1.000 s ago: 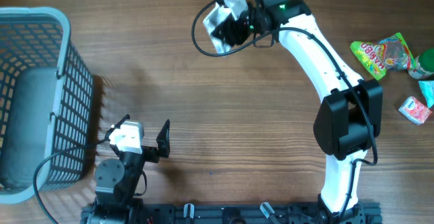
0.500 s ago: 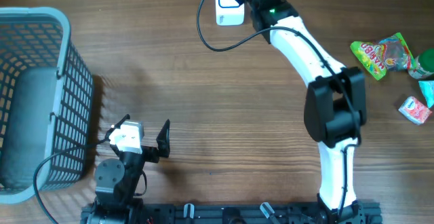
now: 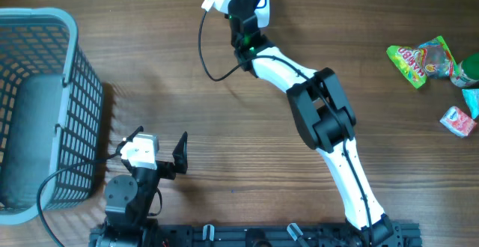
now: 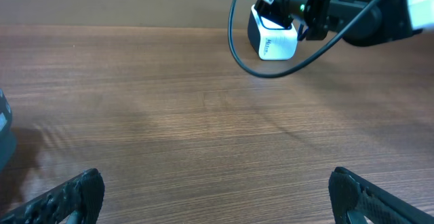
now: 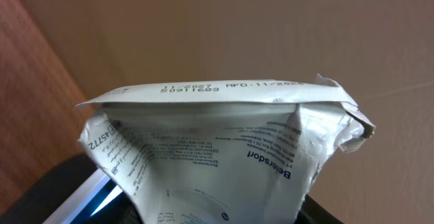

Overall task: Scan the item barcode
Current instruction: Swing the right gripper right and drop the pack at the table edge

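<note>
At the far left of the table (image 3: 224, 127) stands a grey-blue basket (image 3: 71, 67). Just right of it, at the near edge, the left gripper (image 4: 217, 207) has its fingers spread wide and holds nothing. At the far edge, near the middle, the right gripper (image 5: 196, 207) pinches a white packet (image 5: 217, 149) (blue print on its face, a date code along the crimped seal). The packet is held clear of the wood. At the far right lie a bright sweet bag (image 3: 419, 60) and smaller wrappers (image 3: 458, 120).
</note>
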Available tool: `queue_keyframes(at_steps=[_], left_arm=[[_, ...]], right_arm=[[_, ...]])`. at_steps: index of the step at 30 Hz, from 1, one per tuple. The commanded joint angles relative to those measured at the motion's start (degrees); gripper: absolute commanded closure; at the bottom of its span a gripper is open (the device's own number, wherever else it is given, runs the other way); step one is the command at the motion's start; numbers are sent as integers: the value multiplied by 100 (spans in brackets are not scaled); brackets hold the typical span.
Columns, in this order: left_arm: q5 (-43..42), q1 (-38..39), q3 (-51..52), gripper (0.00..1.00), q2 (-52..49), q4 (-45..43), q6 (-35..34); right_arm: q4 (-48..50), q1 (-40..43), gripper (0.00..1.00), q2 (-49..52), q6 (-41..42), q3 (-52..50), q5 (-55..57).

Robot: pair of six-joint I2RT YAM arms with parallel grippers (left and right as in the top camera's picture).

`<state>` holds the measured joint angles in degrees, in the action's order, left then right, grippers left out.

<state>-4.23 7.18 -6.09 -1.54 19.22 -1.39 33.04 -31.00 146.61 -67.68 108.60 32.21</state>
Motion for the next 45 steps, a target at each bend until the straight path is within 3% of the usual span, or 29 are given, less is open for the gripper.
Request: queue_keyframes(at_steps=[1, 6, 11, 13, 16, 19, 22, 24, 25, 26, 27, 28, 30, 36, 40, 45], left_arm=[[-46, 22, 24, 0, 31, -24, -59], [-46, 22, 24, 0, 31, -24, -57], [-46, 22, 24, 0, 31, -24, -57], [-46, 22, 24, 0, 31, -24, -57], [-46, 22, 24, 0, 31, -24, -57], [-46, 22, 24, 0, 31, -24, -59], [-46, 22, 24, 0, 31, -24, -57], [-46, 22, 24, 0, 31, -24, -57], [-46, 22, 24, 0, 31, -24, -59], [-46, 22, 24, 0, 31, -24, -59], [-46, 22, 24, 0, 31, -24, -57], [-46, 22, 24, 0, 31, -24, -59], [-46, 22, 24, 0, 31, -24, -59], [-46, 22, 24, 0, 31, -24, -59], [-46, 22, 24, 0, 31, -24, -59], [-46, 22, 24, 0, 31, -24, -57]], right_arm=[[221, 31, 48, 245, -409, 96, 857], [330, 149, 44, -299, -553, 221, 1676], [293, 1047, 46, -710, 72, 210, 4162], [-470, 1641, 50, -710, 750, 168, 4590], [-2109, 2474, 44, -710, 1976, 168, 4478], [-4522, 3401, 41, -654, 3897, 157, 3703], [-5945, 4138, 48, -634, 5193, 157, 2218], [-6297, 4448, 52, -634, 5613, 157, 1353], [-6378, 4544, 46, -634, 5779, 157, 988], [-6535, 4627, 10, -645, 6111, 168, 726], [-6684, 4629, 0, -699, 6201, 208, 704], [-6876, 4566, 0, -855, 6214, 299, 669], [-7031, 4417, 0, -1285, 6284, 463, 640], [-7696, 3504, 0, -4509, 6629, 476, -704], [-9136, 2898, 0, -7154, 6636, 476, -2203], [-9796, 2898, 0, -9182, 6631, 476, -2323]])
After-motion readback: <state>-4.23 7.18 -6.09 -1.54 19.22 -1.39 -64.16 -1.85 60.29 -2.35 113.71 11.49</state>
